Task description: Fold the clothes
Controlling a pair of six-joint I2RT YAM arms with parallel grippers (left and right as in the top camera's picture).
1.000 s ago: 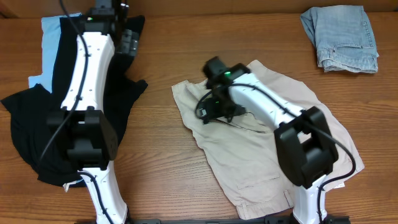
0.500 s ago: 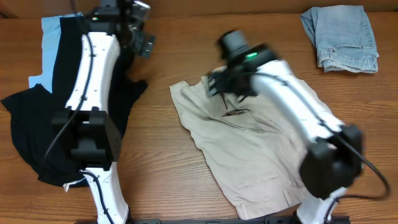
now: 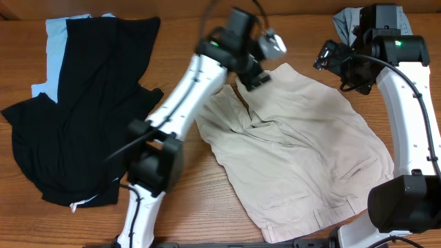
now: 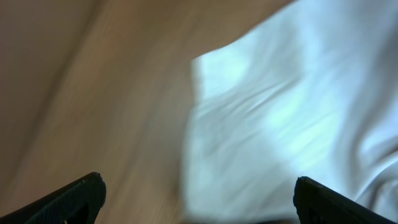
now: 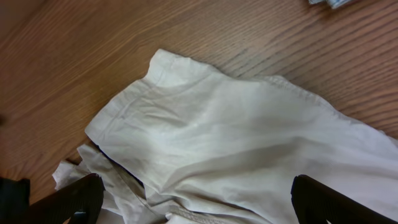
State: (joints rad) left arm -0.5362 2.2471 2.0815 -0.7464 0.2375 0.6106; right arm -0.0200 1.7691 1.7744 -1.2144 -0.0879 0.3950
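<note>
The light beige shorts [image 3: 303, 151] lie spread and creased on the wooden table, right of centre. My left gripper [image 3: 253, 74] reaches across to their far left edge; its wrist view is blurred, showing open, empty jaws [image 4: 196, 205] over pale cloth [image 4: 292, 112] and wood. My right gripper [image 3: 331, 58] hovers off the shorts' far right edge, open and empty [image 5: 199, 205] above the shorts [image 5: 236, 137]. A black garment [image 3: 89, 103] lies at the left on a light blue one [image 3: 55, 38]. Faded denim [image 3: 342, 21] lies at the far right corner, mostly hidden by the right arm.
The left arm stretches diagonally from its base at the front [image 3: 148, 165] across the table's middle. Bare wood [image 3: 179, 207] shows between the black garment and the shorts. In the right wrist view, bare table [image 5: 93, 50] lies beyond the shorts' edge.
My left arm swung from above the black garment at the far left over to the shorts' far edge. My right arm left the shorts' middle and moved to the far right, near the denim.
</note>
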